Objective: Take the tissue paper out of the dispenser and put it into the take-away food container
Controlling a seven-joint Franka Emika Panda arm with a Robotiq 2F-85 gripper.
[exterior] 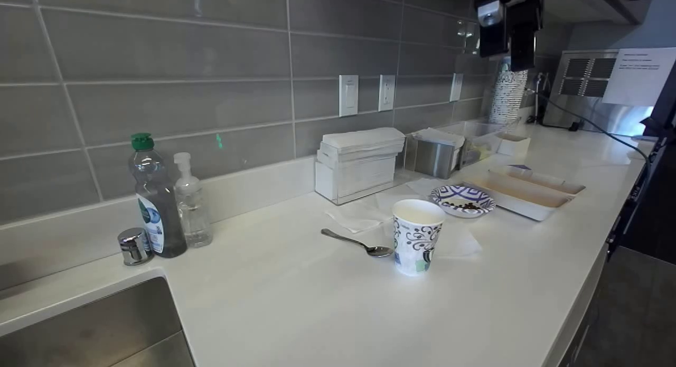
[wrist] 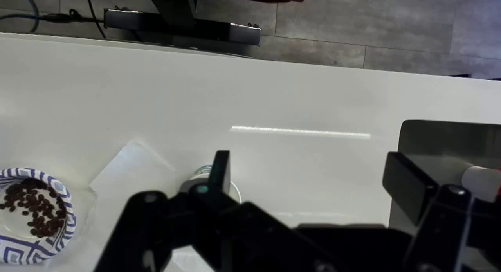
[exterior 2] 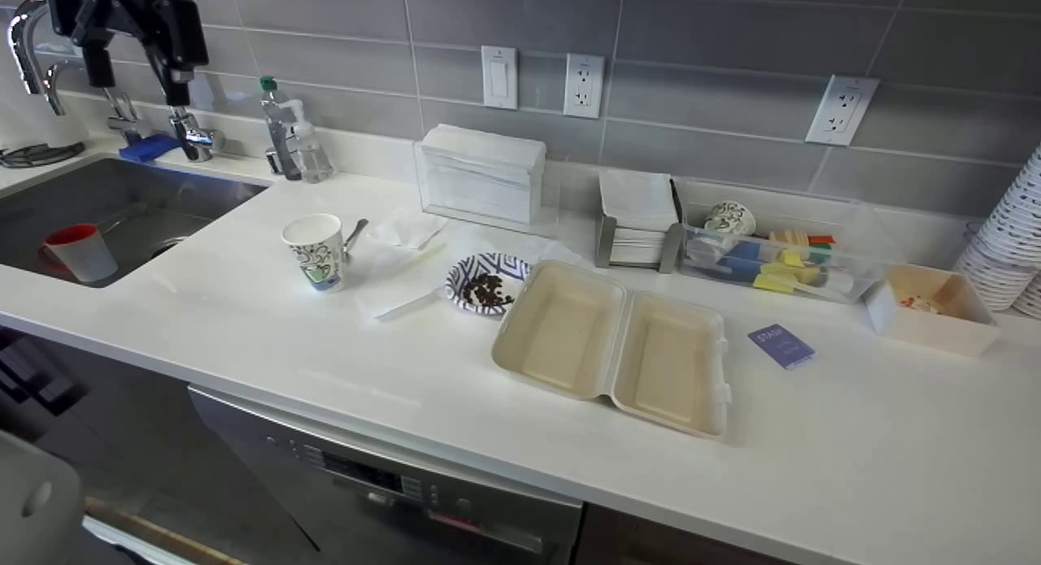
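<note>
The dispenser is a low grey-silver box against the back wall, visible in both exterior views (exterior: 430,158) (exterior 2: 672,248). White tissue paper (exterior: 439,137) (exterior 2: 637,201) is stacked in it and sticks out at the top. The take-away food container (exterior: 523,191) (exterior 2: 561,329) lies open on the counter, tan inside, with nothing in it. My gripper (exterior: 508,47) (exterior 2: 138,81) is high above the counter, near the sink end and away from both. In the wrist view my gripper (wrist: 307,166) has its fingers wide apart with nothing between them. Dispenser and container are out of the wrist view.
A paper cup (exterior 2: 315,254), a spoon (exterior: 359,243) and a patterned plate (exterior 2: 488,284) with dark beans stand among loose napkins (exterior: 359,214). A taller white napkin box (exterior 2: 481,175) and a clear bin (exterior 2: 781,260) flank the dispenser. The sink (exterior 2: 187,193) holds a mug (exterior 2: 85,254).
</note>
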